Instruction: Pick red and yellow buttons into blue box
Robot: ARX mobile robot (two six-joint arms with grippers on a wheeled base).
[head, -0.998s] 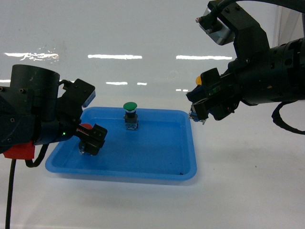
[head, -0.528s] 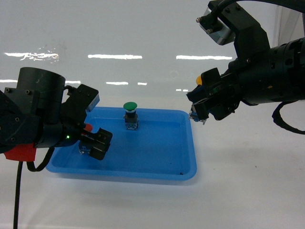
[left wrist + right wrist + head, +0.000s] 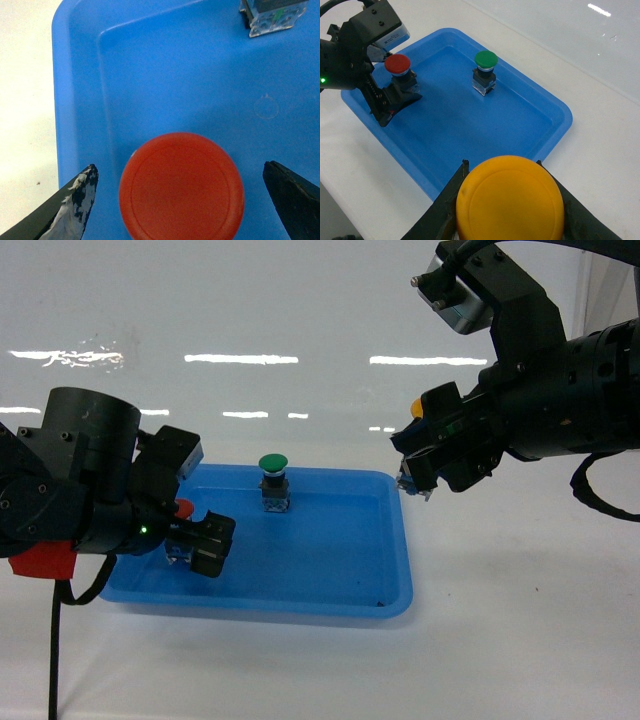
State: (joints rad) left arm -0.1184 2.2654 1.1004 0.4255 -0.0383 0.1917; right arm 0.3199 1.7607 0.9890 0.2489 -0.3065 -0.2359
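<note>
Left pincer: low at the left of the head view, inside the shallow blue tray. My two fingers stand apart with the red button between them; I am set this way to close on its base, I judge, and no contact shows yet.

Red button: it stands in the left part of the tray, cap up. My left wrist view fills its lower middle with the round cap, a dark fingertip at the lower left corner and another at the lower right, both clear of the cap.

Green button: upright at the middle back of the tray, well apart from both pincers; not mine to take.

Right pincer: raised at the right of the head view, just past the tray's right rim, clamped on the yellow button, of which only a sliver shows there. I hold it aloft, ready to carry, I think.

Right wrist view: shows the whole yellow cap gripped at the bottom, and my left pincer astride the red one at upper left.

Blue box: in none of the views; I cannot tell where it stands.
</note>
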